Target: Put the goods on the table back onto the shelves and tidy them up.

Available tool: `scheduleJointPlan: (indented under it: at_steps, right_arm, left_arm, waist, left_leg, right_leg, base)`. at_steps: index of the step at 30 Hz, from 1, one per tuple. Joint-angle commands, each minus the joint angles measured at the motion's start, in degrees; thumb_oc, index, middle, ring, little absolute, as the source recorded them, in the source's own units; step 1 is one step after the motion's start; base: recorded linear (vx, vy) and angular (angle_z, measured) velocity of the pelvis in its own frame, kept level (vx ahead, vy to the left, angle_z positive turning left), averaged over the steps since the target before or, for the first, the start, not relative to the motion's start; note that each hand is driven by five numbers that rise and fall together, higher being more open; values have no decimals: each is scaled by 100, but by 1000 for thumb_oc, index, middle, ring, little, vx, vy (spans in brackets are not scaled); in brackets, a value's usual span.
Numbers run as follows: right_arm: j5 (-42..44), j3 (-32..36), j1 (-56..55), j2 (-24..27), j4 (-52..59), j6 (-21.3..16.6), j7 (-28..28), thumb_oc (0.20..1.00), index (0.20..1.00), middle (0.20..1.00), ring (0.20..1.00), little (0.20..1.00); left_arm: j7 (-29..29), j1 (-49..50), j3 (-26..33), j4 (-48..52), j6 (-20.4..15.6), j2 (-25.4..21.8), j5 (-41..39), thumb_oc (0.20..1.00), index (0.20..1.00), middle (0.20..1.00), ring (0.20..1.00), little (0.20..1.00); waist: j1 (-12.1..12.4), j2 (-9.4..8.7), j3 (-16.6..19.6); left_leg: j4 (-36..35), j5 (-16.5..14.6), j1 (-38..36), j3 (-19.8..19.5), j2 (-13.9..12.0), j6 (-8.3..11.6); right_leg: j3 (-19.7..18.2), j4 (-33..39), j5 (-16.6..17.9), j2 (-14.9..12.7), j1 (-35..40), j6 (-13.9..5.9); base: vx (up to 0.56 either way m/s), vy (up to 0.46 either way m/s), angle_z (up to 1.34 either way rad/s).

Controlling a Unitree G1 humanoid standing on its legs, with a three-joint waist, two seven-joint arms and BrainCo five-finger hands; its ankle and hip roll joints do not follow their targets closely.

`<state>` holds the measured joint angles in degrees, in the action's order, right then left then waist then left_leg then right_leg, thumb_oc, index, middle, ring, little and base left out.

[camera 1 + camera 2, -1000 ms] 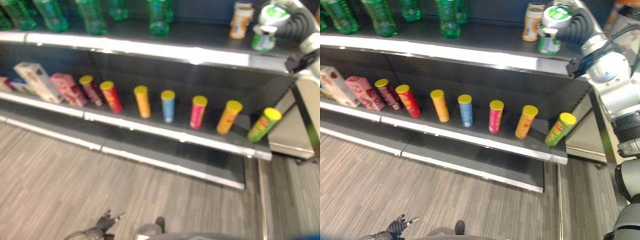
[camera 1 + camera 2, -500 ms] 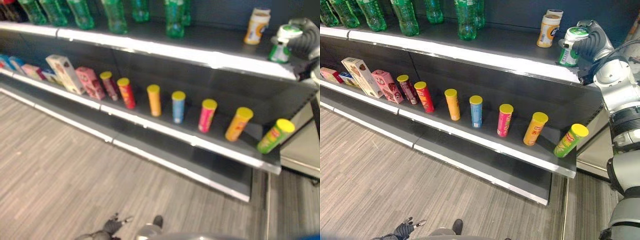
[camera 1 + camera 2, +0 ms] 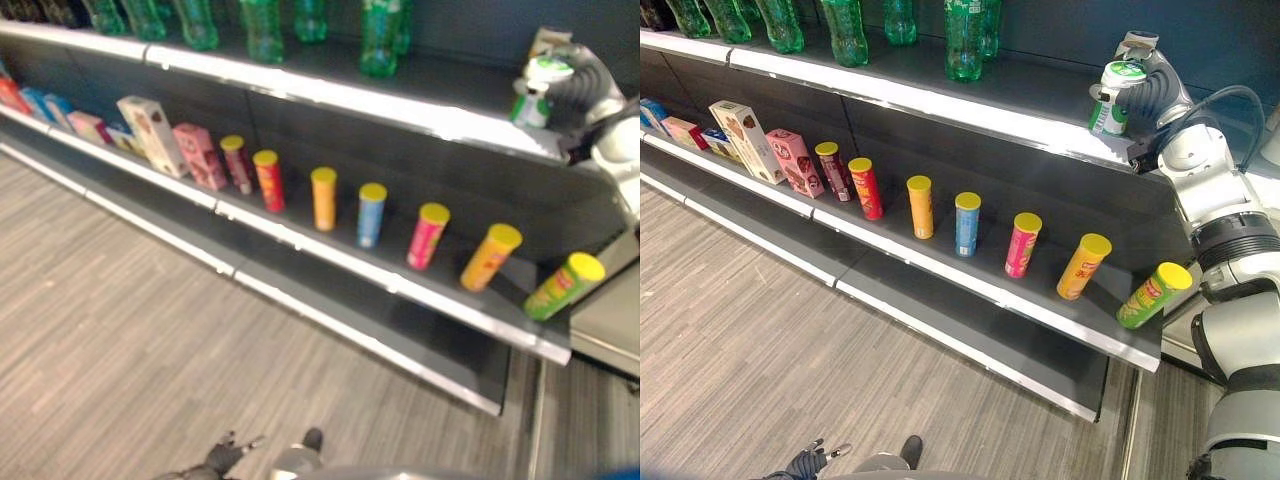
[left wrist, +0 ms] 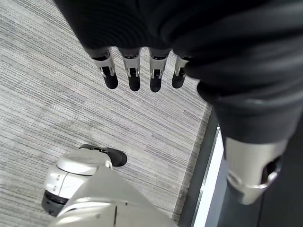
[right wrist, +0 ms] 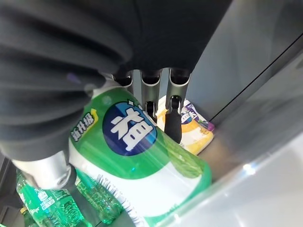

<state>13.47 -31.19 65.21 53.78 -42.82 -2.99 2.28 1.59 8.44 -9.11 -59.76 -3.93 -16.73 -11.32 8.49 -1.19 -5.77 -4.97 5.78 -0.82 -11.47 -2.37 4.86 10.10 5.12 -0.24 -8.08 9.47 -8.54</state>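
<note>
The right hand, fingers wrapped round a green-and-white cylindrical canister, holds it over the dark upper shelf's front edge; released tilted, it could topple off.

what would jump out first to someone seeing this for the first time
Probably the right hand, curled round a green-and-white can at the right end of the upper shelf. Next, the row of yellow-lidded tubes spaced along the lower shelf, the rightmost green tube standing upright too. The left hand hangs over the floor, fingers straight.
</note>
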Motion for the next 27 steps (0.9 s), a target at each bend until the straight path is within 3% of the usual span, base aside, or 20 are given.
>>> scheduleJointPlan:
  at_steps: [1,11,12,13,14,27]
  right_arm:
    - [-105,-356,808,67,-279,-158,246,200,200,200,200,200]
    - [-241,-416,919,-113,-599,-132,268,200,200,200,200,200]
    - [-245,-409,921,-137,-612,-124,282,432,432,432,432,432]
    - [-256,-398,919,-144,-624,-116,287,536,536,536,536,536]
    - [-261,-394,921,-159,-641,-123,296,1000,1000,1000,1000,1000]
    - [-284,-354,945,-242,-651,-118,398,1000,1000,1000,1000,1000]
  left_arm:
    - [95,-228,-227,-286,-108,-275,-114,1000,1000,1000,1000,1000]
    - [132,-231,-237,-296,-119,-253,-114,1000,1000,1000,1000,1000]
    - [145,-230,-250,-282,-128,-242,-132,1000,1000,1000,1000,1000]
    - [145,-234,-248,-291,-123,-238,-130,1000,1000,1000,1000,1000]
    - [151,-238,-246,-292,-122,-236,-138,1000,1000,1000,1000,1000]
    - [178,-239,-237,-325,-115,-194,-124,1000,1000,1000,1000,1000]
  waist:
    - [160,-334,254]
    - [151,-299,264]
    - [141,-294,256]
    - [138,-292,256]
    - [138,-292,254]
    - [98,-297,246]
  left_leg:
    - [14,-586,-56,413,198,73]
    - [-3,-611,-81,439,239,53]
    - [-3,-610,-80,441,240,53]
    - [-3,-610,-77,444,239,54]
    - [-3,-613,-77,445,243,50]
    - [-3,-642,-111,487,213,45]
  right_leg:
    - [-20,-266,-124,-214,-308,-66]
    - [-38,-238,-84,-278,-302,-79]
    - [-43,-242,-82,-280,-310,-80]
    - [-40,-242,-83,-281,-311,-83]
    - [-50,-241,-84,-280,-315,-81]
    - [-110,-237,-98,-265,-324,-71]
  base:
    - [8,23,11]
    - [1,2,1]
    - [0,0,0]
    - [0,0,0]
    - [0,0,0]
    - [0,0,0]
